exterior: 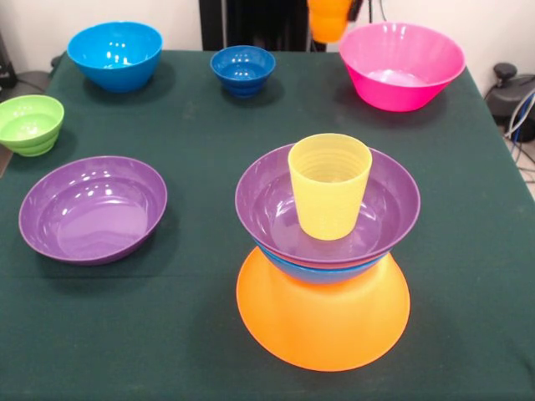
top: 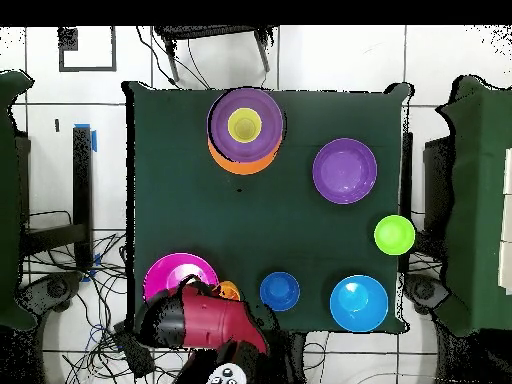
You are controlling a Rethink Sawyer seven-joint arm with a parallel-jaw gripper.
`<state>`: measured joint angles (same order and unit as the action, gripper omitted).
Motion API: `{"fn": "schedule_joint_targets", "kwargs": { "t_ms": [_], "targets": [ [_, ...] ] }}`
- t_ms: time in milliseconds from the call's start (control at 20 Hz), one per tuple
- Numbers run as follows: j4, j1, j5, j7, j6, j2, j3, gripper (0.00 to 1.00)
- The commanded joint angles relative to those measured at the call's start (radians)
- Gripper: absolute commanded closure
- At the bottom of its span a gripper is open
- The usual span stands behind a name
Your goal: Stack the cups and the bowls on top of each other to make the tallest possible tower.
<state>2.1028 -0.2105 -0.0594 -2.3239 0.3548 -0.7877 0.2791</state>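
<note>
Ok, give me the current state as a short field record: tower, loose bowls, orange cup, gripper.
tower: yellow-orange bowl upside down as base, then a bright blue bowl, a purple bowl upright, and the yellow cup standing in it
loose bowls: purple bowl, green bowl, bright blue bowl, dark blue bowl, pink bowl, all upright on the table
orange cup: raised at the top edge of the front view, beside the pink bowl
gripper: closed on the orange cup
</note>
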Motion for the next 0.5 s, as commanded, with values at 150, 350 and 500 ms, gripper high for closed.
{"fn": "schedule_joint_targets", "kwargs": {
  "t_ms": [150, 350, 500],
  "targets": [
    [-0.39, 0.042, 0.146, 0.183, 0.405, -0.071, -0.088, 1.0],
    [-0.476, 0.104, 0.19, 0.261, 0.432, -0.043, -0.191, 1.0],
    [-0.536, 0.127, 0.217, 0.281, 0.473, -0.022, -0.237, 1.0]
  ]
}}
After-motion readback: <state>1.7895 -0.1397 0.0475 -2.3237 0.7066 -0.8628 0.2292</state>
